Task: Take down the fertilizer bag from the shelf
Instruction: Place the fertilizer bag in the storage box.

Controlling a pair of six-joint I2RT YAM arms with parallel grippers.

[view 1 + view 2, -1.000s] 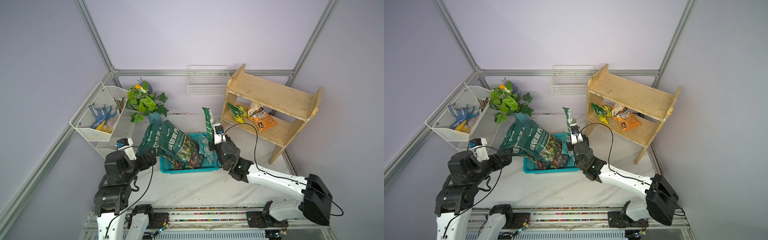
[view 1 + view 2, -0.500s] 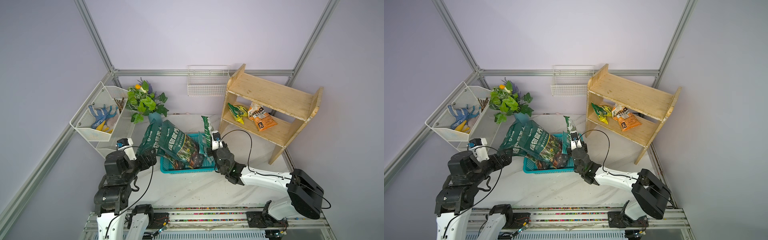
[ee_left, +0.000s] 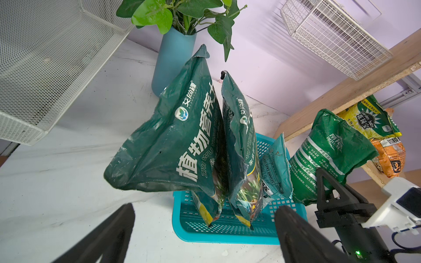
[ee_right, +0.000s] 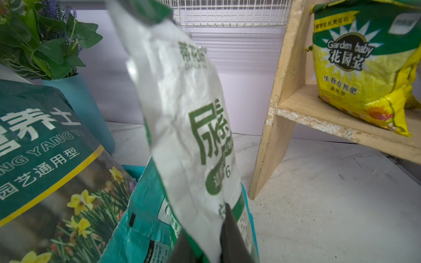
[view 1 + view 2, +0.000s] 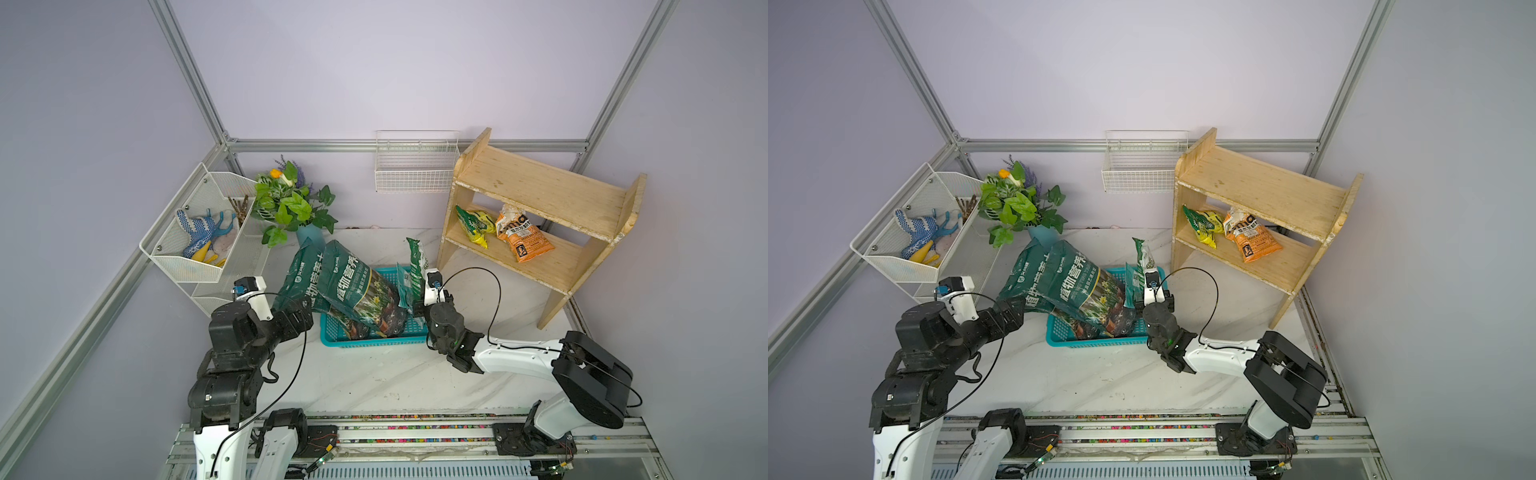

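Slippage is looking like the chief danger: the right tool [image 4: 202,241] is pinching only the near side edge of the fertilizer bag [image 5: 417,266]. The bag is standing tall and thin at the right end of the teal basket [image 5: 374,341], off the shelf [image 5: 536,191] and near its left side panel. Gripped by one side, the bag is probably unbalanced and could be folding over or twisting out of the clamp. Let go carelessly, it may be toppling over the basket rim or knocking the two big soil bags [image 5: 353,286] leaning from the basket's left end. The left tool [image 3: 205,206] is hanging released and holding nothing, facing those bags. The pale marbled surface [image 5: 374,386] is looking dusty. The shelf is occupying its far right corner, carrying a yellow bag [image 5: 473,224] and an orange bag [image 5: 523,239]. Lavender walls are closing in three sides.
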